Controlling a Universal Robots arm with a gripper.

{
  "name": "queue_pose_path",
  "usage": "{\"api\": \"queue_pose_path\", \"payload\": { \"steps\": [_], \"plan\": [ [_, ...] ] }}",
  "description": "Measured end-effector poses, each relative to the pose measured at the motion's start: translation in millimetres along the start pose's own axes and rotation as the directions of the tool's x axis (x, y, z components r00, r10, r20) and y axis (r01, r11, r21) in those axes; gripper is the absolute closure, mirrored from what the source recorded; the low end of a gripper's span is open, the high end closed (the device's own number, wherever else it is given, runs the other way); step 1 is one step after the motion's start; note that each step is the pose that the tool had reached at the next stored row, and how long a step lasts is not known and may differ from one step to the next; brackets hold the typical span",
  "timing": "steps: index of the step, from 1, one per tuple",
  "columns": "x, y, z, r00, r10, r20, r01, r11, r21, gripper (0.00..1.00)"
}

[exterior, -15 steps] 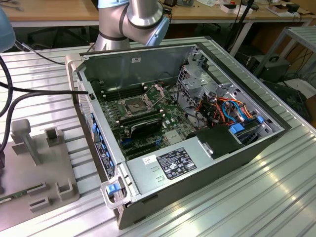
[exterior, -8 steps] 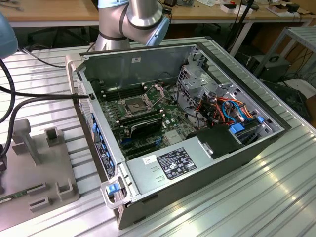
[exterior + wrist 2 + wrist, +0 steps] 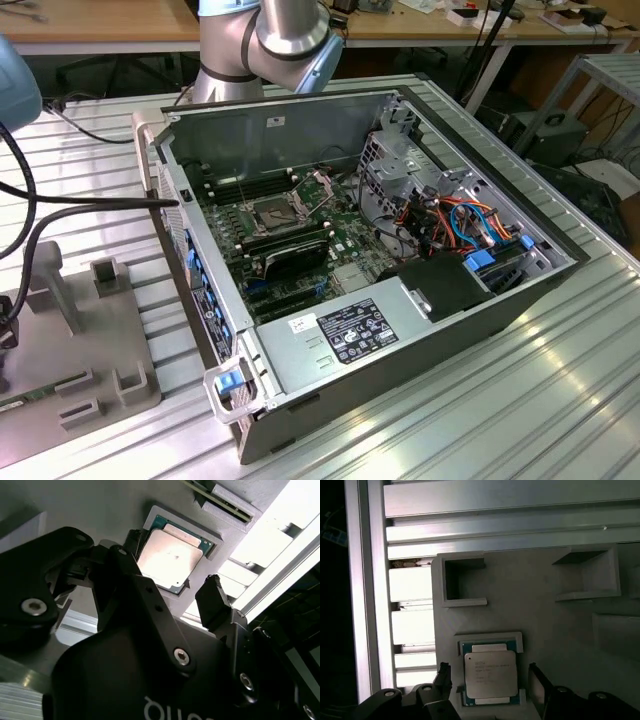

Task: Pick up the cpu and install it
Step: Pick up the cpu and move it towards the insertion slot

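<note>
**Open gripper straddles the cpu in its holder**

The black gripper points down, jaws apart, its two flat fingers standing either side of the cpu with a gap showing on each side. The cpu, a thin square chip with a dull grey metal face on a green edge, lies flat in a shallow framed recess of a matte grey moulded fixture plate. The plate rests on a ribbed aluminium table at the exterior view's left, beside an open grey steel computer case.
</note>
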State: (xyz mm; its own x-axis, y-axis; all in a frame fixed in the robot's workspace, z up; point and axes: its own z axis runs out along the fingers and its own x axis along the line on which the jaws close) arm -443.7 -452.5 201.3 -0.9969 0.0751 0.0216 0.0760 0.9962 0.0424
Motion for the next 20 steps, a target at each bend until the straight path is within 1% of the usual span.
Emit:
{"api": "queue_pose_path", "payload": {
  "steps": [2, 4, 8, 12, 15, 20],
  "plan": [
    [-0.1, 0.0, 0.8, 1.0000, 0.000, 0.0004, 0.000, 1.0000, -0.0002, 0.28],
    [-0.1, -0.1, 3.1, 1.0000, 0.000, 0.0002, 0.000, 1.0000, 0.0000, 0.28],
    [-0.4, 0.1, 4.1, 1.0000, -0.001, 0.0005, 0.001, 1.0000, -0.0002, 0.28],
    [-0.8, 0.2, 5.1, 0.9999, -0.010, -0.0002, 0.010, 0.9999, 0.0002, 0.28],
    [-0.9, 0.4, 7.1, 0.9998, -0.022, -0.0007, 0.022, 0.9998, 0.0007, 0.28],
    [-0.9, 1.8, 10.1, 0.9997, -0.025, -0.0008, 0.025, 0.9997, 0.0009, 0.28]
  ]
}}
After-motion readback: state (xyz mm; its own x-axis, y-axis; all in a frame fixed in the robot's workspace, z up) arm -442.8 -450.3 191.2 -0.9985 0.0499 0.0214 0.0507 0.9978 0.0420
